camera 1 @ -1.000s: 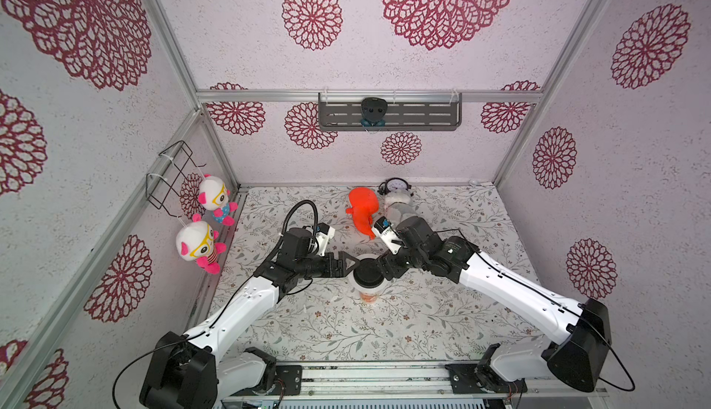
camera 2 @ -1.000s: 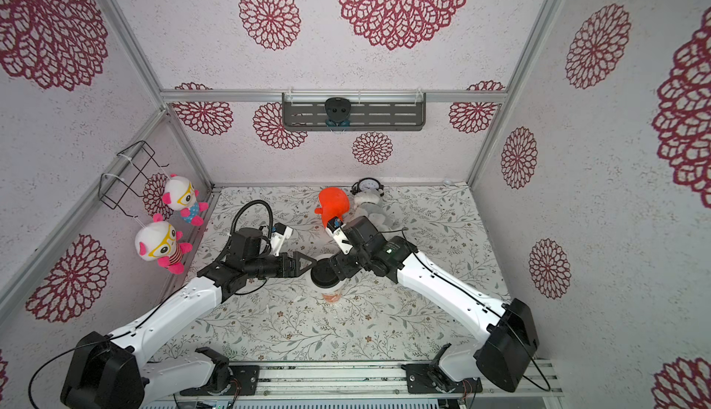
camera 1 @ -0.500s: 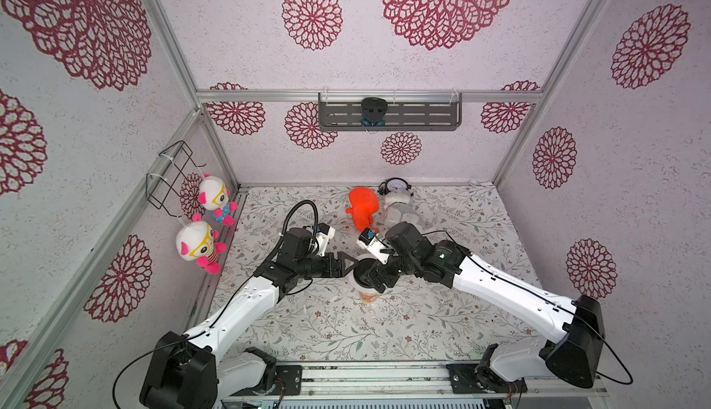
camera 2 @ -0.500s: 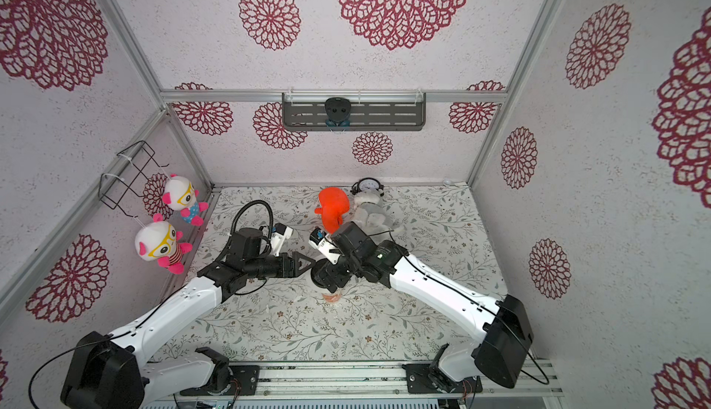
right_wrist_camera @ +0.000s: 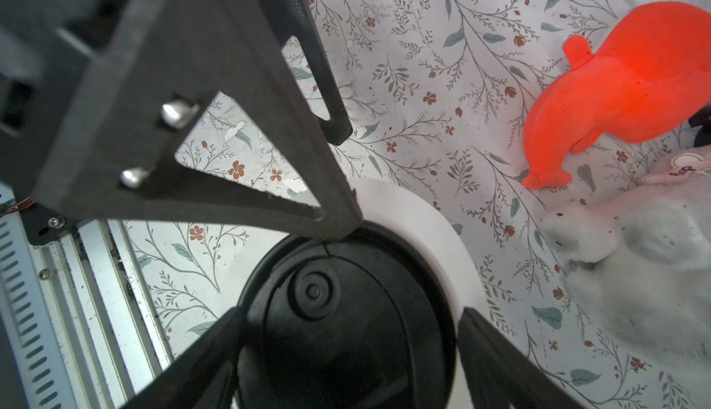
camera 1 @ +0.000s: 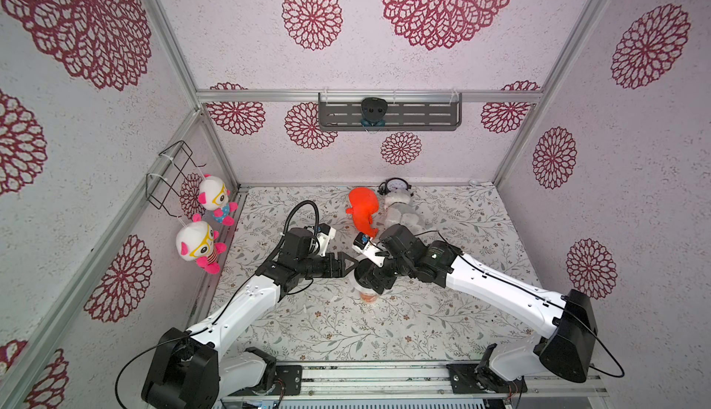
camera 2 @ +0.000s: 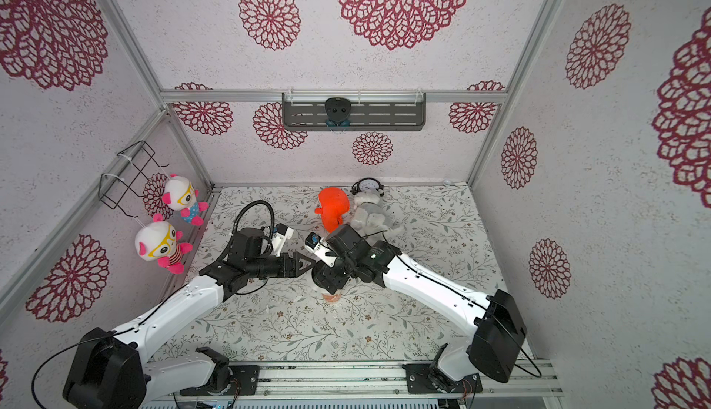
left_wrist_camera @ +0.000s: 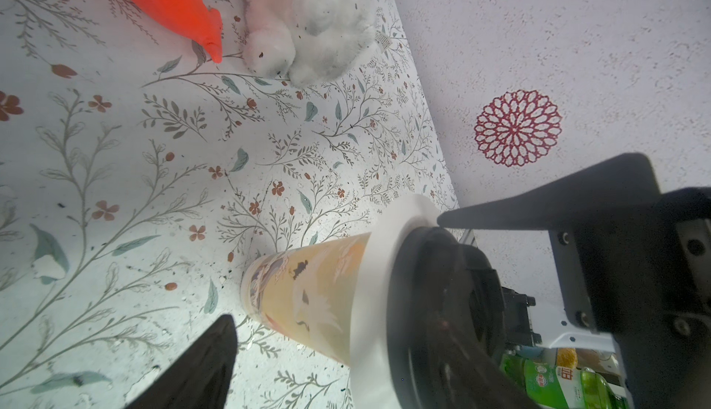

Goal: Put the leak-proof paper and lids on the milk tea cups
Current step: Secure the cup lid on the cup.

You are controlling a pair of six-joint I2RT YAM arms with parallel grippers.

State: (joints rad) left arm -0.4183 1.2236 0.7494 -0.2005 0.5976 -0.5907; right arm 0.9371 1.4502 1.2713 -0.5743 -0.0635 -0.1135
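Leak-proof paper (left_wrist_camera: 370, 272) and black lid (left_wrist_camera: 442, 303) on milk tea cup (left_wrist_camera: 307, 291)
Just under the right gripper (right_wrist_camera: 348, 313), jaws wide at the lid's edges, hold unclear. Left gripper (left_wrist_camera: 334, 269) spread wide, empty, one tip touching that edge.

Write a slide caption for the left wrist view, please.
The paper sits between cup and black lid; the open left tool straddles the cup, one finger at the lid's edge.

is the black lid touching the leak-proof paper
Touching. The left wrist view shows the black lid seated on the leak-proof paper, whose white edge sticks out from under the lid's rim and drapes over the cup.
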